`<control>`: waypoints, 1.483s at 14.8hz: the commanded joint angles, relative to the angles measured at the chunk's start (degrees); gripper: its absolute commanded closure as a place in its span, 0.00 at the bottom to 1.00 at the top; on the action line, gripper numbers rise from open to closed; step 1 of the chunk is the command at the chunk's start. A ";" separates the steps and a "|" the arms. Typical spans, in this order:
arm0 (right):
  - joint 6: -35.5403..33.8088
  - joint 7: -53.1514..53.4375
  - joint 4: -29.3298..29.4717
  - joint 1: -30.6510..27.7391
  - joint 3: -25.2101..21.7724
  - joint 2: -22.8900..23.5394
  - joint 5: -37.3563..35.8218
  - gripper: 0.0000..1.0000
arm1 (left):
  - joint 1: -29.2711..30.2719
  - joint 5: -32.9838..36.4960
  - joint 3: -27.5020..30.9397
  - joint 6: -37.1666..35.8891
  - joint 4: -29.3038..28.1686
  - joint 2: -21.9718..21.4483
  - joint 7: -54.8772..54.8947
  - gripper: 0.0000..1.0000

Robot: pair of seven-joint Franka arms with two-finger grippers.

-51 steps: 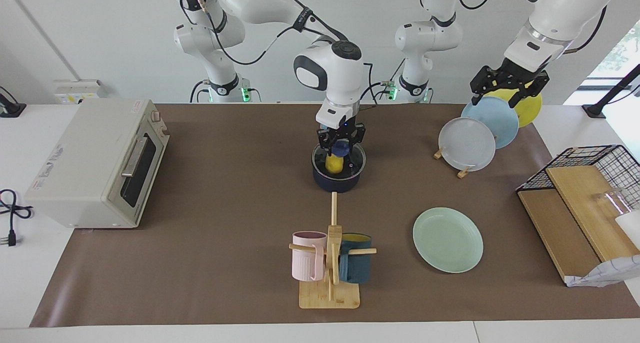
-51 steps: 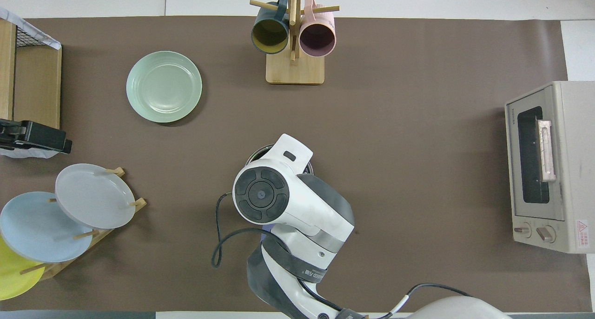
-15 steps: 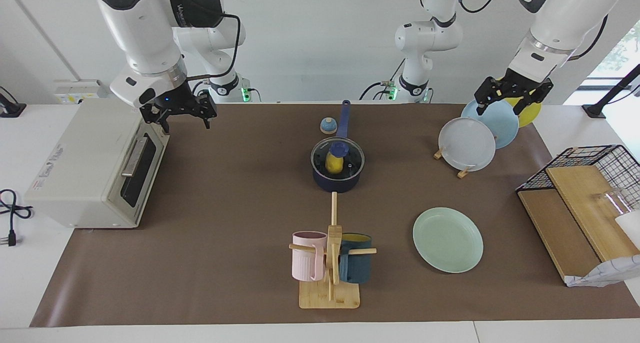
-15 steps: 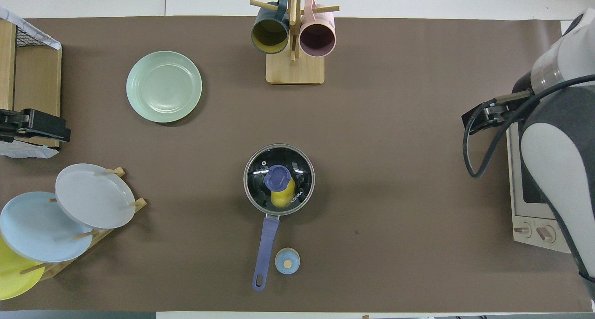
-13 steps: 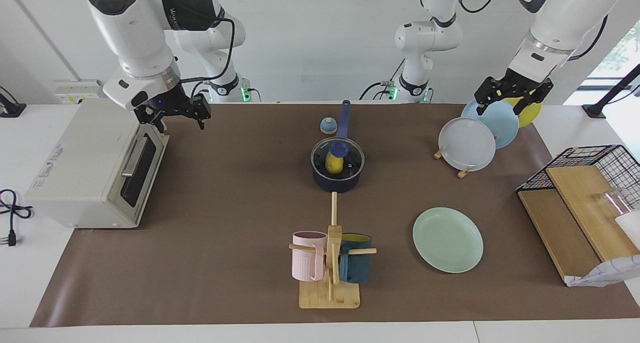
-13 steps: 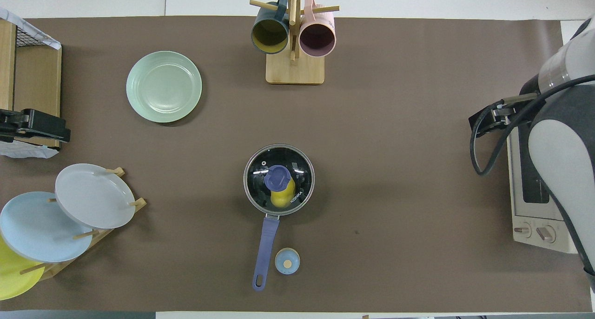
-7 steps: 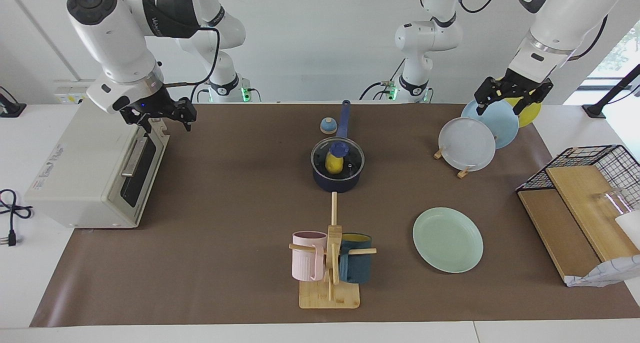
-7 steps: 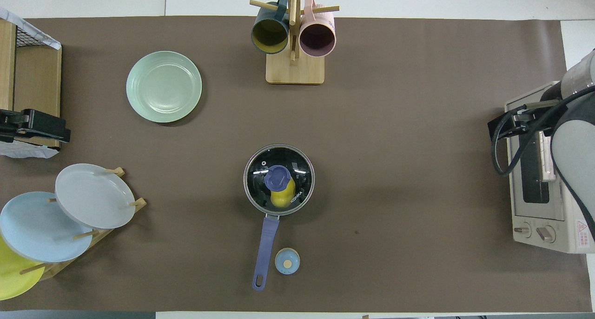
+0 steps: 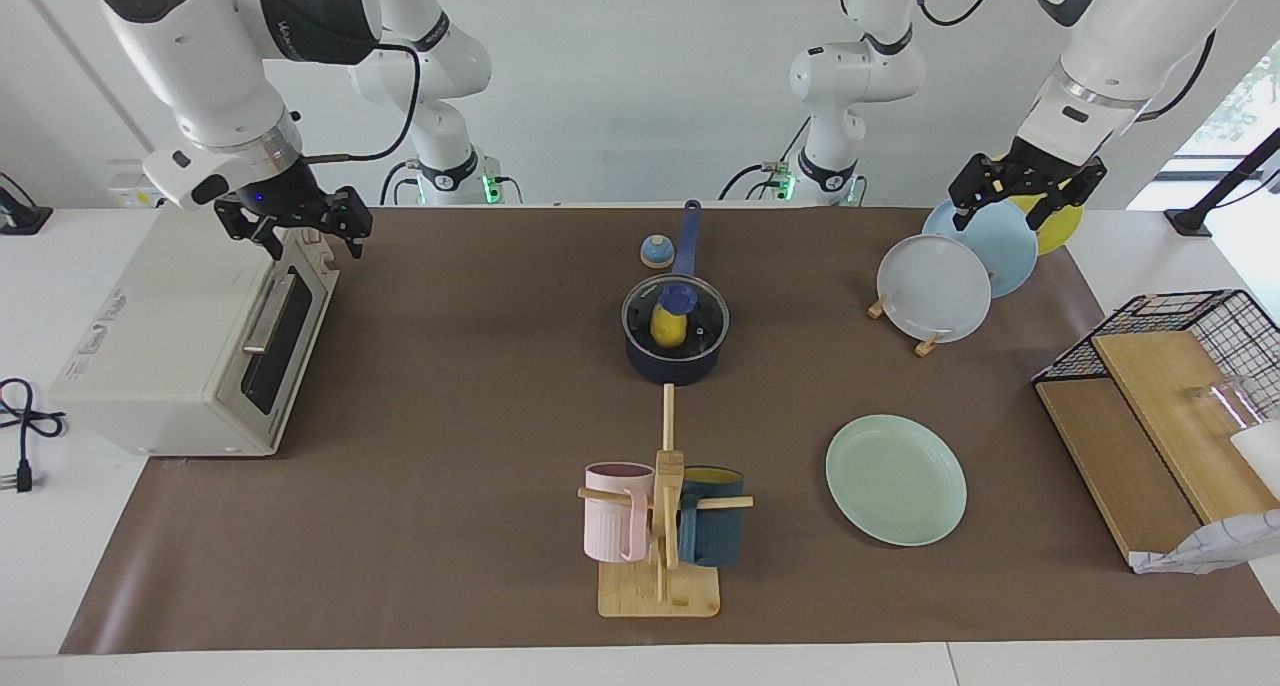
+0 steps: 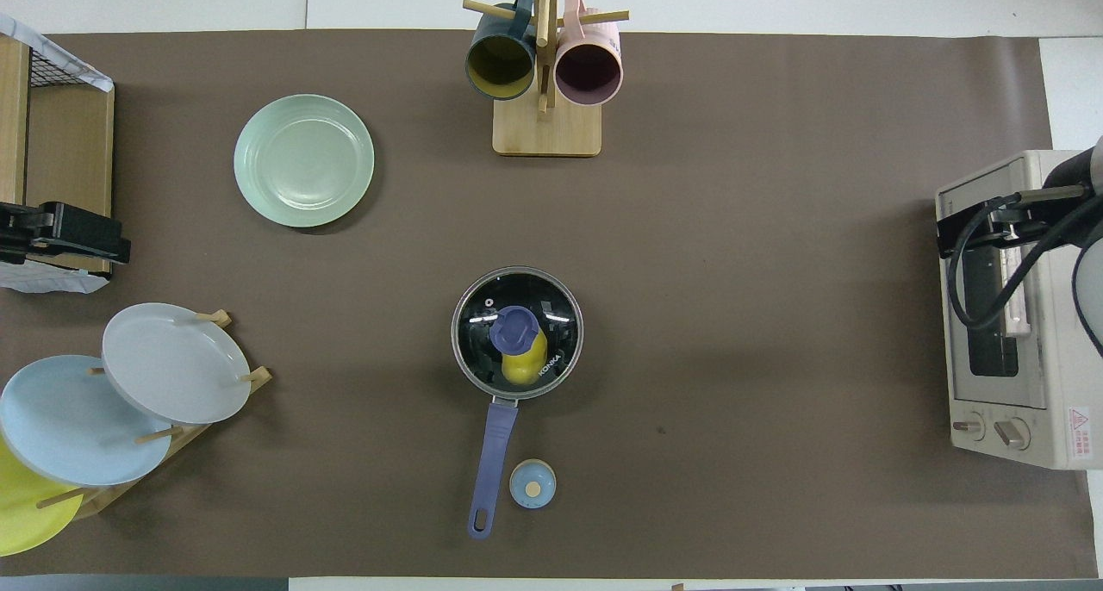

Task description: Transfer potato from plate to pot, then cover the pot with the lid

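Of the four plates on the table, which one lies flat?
The pale mint-green plate, which lies flat on the brown mat beside the mug stand. The white, light blue and yellow plates stand upright in the wooden rack.

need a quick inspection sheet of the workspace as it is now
surface: brown mat over a white table.
job's things: potato in the pot; lid on the pot; mint plate bare, toward the left arm's end.
clutter: bell beside the pot handle; mug tree with pink and teal mugs; plate rack with three upright plates; toaster oven; wire basket with boards.
grippers: left gripper open over the plate rack; right gripper open over the toaster oven; both hold nothing.
cables: black plug lead beside the oven.
surroundings: white wall, wall socket.
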 commanded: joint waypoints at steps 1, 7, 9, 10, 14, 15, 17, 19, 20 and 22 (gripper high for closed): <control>-0.22 -1.30 -1.26 -1.85 0.40 -0.89 2.74 0.00 | -0.43 1.20 0.41 0.22 -1.15 -1.28 -0.33 0.00; 0.03 -1.04 -1.17 -1.59 -0.38 -0.80 2.74 0.00 | -0.43 1.20 0.41 0.22 -1.15 -1.28 -0.33 0.00; -0.67 -1.04 -1.26 -1.15 -2.13 -1.06 2.74 0.00 | -0.43 1.20 0.41 0.22 -1.15 -1.28 -0.33 0.00; -0.76 -0.87 -1.35 -1.06 -2.14 -1.32 2.65 0.00 | -0.43 1.20 0.41 0.22 -1.15 -1.28 -0.33 0.00; -0.24 -1.04 -1.35 -0.97 -2.14 -1.24 2.65 0.00 | -0.43 1.20 0.41 0.22 -1.15 -1.28 -0.33 0.00; 0.29 -0.95 -1.26 -0.97 -2.14 -1.15 2.65 0.00 | -0.52 1.20 0.41 0.22 -1.15 -1.28 -0.33 0.00; 1.26 -1.30 -1.35 -1.76 -1.80 -1.15 2.65 0.00 | -0.43 1.20 0.41 0.22 -1.15 -1.28 -0.33 0.00; 1.17 -1.30 -1.35 -1.85 -1.53 -1.15 2.65 0.00 | -0.43 1.20 0.41 0.22 -1.15 -1.28 -0.33 0.00; 1.00 -1.13 -1.26 -2.20 -1.18 -1.15 2.65 0.00 | -0.43 1.20 0.41 0.22 -1.15 -1.28 -0.33 0.00; 0.38 -1.13 -1.35 -4.65 1.18 -1.15 2.74 0.00 | -0.43 1.20 0.41 0.22 -1.15 -1.28 -0.33 0.00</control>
